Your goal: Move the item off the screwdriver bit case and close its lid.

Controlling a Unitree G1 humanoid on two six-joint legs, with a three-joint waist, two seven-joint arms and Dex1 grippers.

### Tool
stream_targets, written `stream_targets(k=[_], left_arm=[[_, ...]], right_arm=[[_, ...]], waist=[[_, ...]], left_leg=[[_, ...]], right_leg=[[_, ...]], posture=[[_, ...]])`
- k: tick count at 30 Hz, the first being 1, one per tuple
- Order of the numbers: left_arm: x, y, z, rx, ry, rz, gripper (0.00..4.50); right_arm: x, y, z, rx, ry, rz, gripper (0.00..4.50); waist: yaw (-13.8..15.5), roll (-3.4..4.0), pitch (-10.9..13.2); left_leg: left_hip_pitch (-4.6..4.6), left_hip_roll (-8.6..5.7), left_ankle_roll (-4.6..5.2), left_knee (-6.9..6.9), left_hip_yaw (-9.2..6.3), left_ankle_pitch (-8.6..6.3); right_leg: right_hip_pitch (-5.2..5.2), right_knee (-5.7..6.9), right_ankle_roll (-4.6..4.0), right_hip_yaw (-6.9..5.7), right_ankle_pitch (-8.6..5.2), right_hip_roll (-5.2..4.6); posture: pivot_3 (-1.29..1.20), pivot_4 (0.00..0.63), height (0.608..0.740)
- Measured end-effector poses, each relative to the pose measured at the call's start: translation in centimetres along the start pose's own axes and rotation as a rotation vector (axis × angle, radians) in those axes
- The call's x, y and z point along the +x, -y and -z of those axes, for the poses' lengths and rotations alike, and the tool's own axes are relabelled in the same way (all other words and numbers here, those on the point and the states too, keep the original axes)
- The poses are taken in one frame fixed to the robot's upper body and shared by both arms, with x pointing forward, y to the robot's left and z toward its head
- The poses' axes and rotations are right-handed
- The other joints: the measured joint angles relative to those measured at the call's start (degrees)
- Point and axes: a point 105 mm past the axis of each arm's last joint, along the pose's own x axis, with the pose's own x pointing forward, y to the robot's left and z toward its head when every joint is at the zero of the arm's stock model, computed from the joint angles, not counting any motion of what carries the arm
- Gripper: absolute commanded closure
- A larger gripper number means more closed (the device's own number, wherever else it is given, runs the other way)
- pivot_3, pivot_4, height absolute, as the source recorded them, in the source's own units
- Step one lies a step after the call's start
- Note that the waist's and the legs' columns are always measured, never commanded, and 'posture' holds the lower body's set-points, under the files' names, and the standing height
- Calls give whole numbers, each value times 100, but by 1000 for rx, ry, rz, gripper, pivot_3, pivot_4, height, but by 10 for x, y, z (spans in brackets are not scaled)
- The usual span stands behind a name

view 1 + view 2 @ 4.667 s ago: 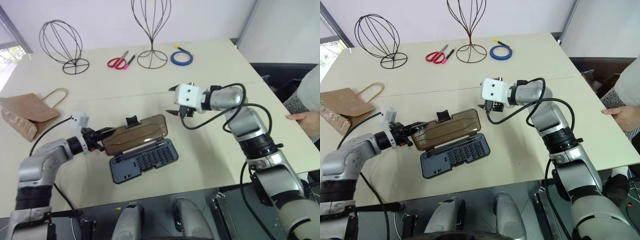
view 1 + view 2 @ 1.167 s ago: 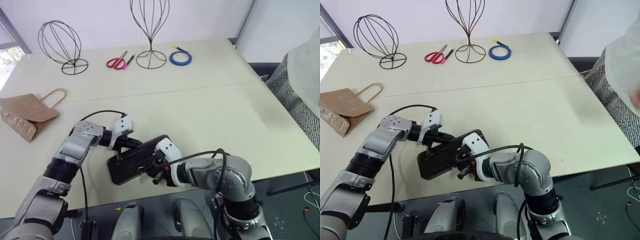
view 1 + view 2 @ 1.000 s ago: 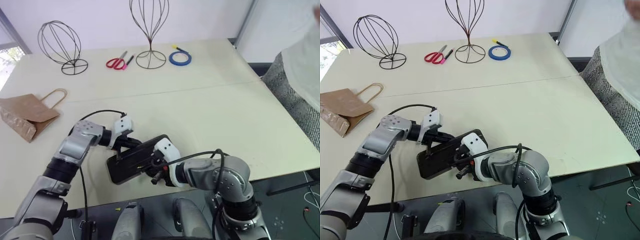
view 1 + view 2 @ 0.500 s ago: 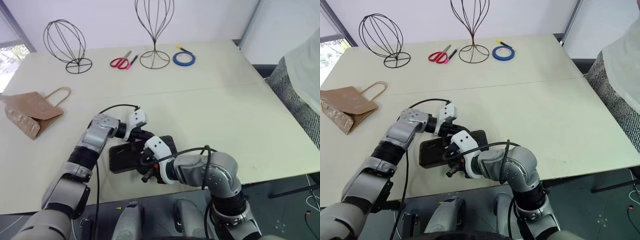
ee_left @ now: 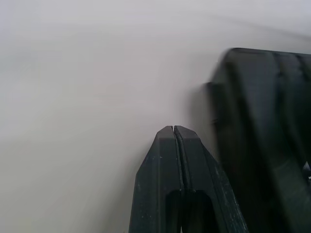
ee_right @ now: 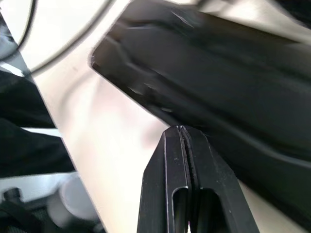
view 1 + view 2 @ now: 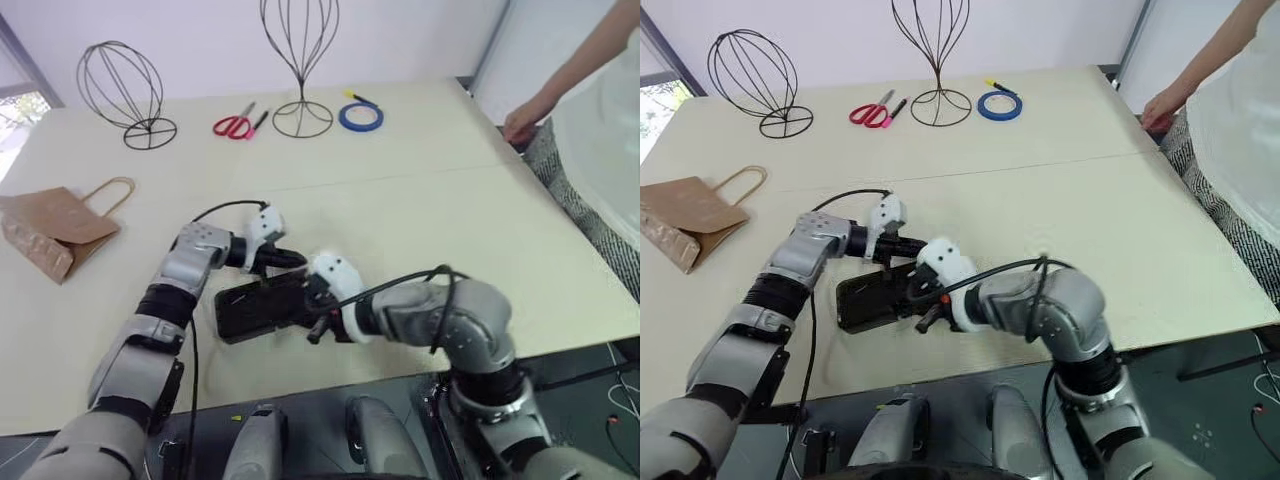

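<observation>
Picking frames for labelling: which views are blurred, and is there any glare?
Left wrist view: case smeared, hand sharp. Right wrist view: case streaked, table washed out by glare. Eye views: mostly sharp, soft around the right hand.

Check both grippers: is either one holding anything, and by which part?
Nothing is held. The left gripper and right gripper are both shut with nothing between the fingers, beside the flat dark grey plastic screwdriver bit case, whose lid is down.

Both arms are silver-grey metal with black joint bands and white wrist housings; loose black cables loop along them. Each tool, left tool (image 7: 296,259) and right tool (image 7: 313,335), has black fingers.
</observation>
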Motion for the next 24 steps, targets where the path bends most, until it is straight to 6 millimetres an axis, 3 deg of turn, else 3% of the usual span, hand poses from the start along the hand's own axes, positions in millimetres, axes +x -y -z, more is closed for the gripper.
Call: stream_targets(k=[6,11,15,19,24], left_arm=[[-28,-9,-19,-48,115,-144,4500],[-68,-5,-37,-67,189,-279,4500],[-92,28,-26,-139,176,-304,4500],[-116,68,-18,-213,127,-277,4500],[-132,119,-20,-278,87,-156,4500]], right_arm=[[-23,-4,-4,-89,8,-99,4483],[-52,19,-30,-152,103,-36,4483],[-78,41,-38,-184,126,37,4483],[-98,47,-40,-276,137,55,4483],[-102,46,-40,-315,143,16,4483]], waist=[[13,-2,3],[11,-1,4],[13,-4,8],[18,-6,11],[42,-6,12]], left_leg=[[-8,0,4,3,4,-3],[-5,3,4,-2,4,-3],[-8,5,5,-6,8,-4],[-5,6,6,-5,9,-4],[-2,8,5,-1,11,-4]], right_leg=[[-3,-4,2,0,0,-8],[-3,-6,1,1,0,-7],[-4,-13,1,3,0,-13],[-3,-15,0,2,-3,-11],[4,-20,-18,3,-15,-8]], posture=[[0,150,740],[0,150,740],[0,150,740],[0,150,740],[0,150,740]])
